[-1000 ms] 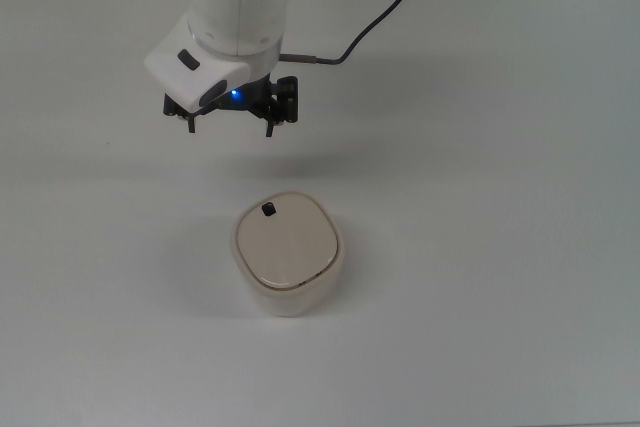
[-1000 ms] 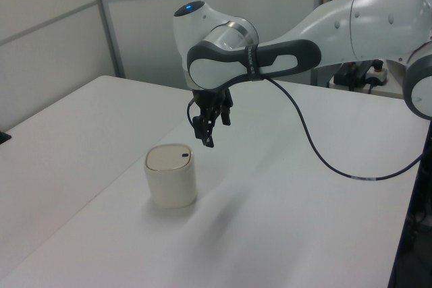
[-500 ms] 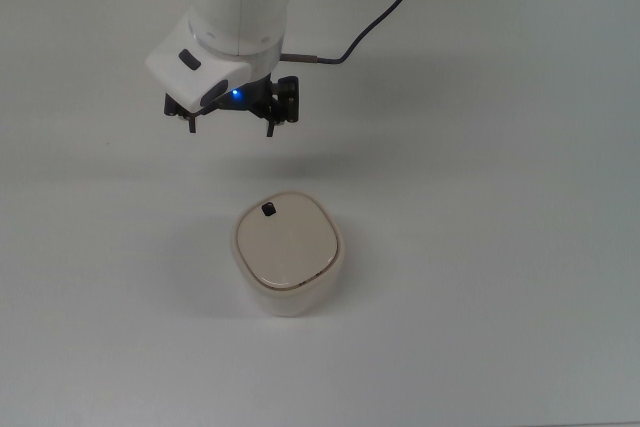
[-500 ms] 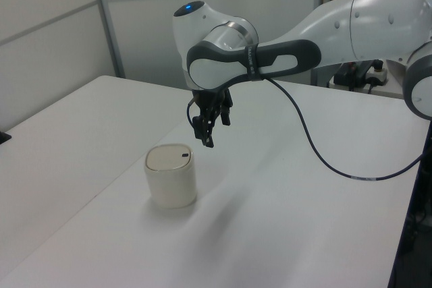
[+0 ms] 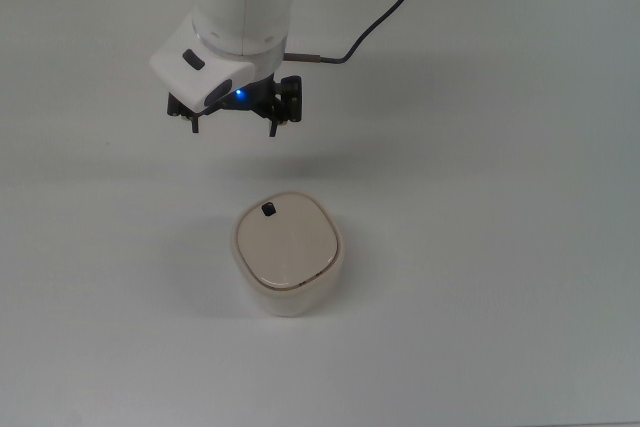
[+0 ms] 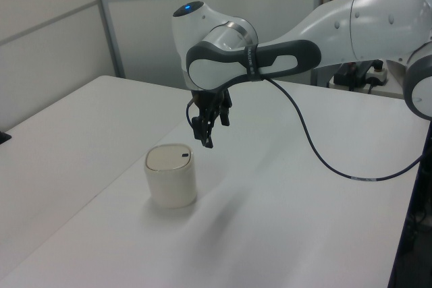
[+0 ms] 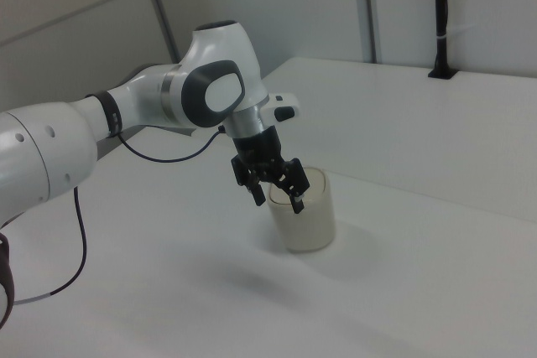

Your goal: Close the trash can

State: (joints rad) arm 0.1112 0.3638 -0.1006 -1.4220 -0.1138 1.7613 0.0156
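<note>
White, rounded shells all along the arm (image 6: 351,25), with dark grey bands at the joints. A blue light glows on top of the wrist housing (image 6: 191,10) in the left view, and another blue glint shows just above the gripper (image 5: 233,129) in the top view. The gripper itself is black, its two thin fingers set apart. A black cable (image 6: 317,146) loops off the wrist. A dark button sits on the white flange (image 5: 193,60).

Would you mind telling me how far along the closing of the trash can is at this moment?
Done, it appears: the trash can stands upright on the table with its lid lying flat and level with the rim. In hand: nothing; the gripper is open, empty, and hangs clear of the can, above the table. Left: seemingly nothing beyond drawing the arm away.
</note>
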